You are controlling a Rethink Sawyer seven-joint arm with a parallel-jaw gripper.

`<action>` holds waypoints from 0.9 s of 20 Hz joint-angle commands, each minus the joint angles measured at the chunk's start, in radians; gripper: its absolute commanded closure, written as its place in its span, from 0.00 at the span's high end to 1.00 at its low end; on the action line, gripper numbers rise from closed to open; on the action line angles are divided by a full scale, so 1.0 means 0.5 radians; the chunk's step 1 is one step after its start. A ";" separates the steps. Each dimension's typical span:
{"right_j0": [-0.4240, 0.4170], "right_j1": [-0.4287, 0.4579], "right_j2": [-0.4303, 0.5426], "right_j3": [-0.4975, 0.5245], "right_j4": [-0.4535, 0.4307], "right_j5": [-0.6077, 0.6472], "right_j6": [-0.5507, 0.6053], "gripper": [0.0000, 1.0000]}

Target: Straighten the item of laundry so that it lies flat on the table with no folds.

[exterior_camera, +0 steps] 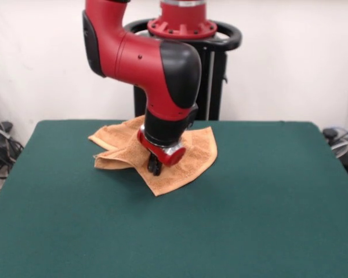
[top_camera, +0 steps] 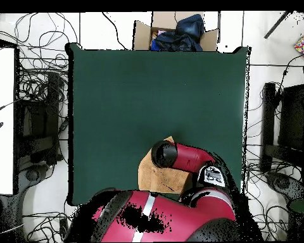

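Handling: towel (exterior_camera: 180,168) likely soft, limp, light; drags easily.
Location: crumpled at table's (exterior_camera: 267,220) pedestal side, corner folded over.
Gripper (exterior_camera: 155,168): tips on cloth; opening indiscernible.
Grasp point: folded corner's hem.

towel (exterior_camera: 180,159) middle hidden by arm | tool (exterior_camera: 155,168) state unclear (overhead: wrist covers it)

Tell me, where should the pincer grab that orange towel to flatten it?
Probably the folded-over flap at the towel's picture-left side in the front view, coming straight down from above: that layer lies doubled over, and pulling its free corner outward should unfold it. The pincer now sits over the towel's middle.
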 commanded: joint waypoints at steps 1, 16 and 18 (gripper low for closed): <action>-0.034 0.405 0.427 -0.113 -0.002 -0.445 0.158 0.00; 0.123 0.414 0.404 -0.213 0.086 -0.438 0.257 0.00; 0.167 0.410 0.376 -0.239 0.105 -0.420 0.274 0.00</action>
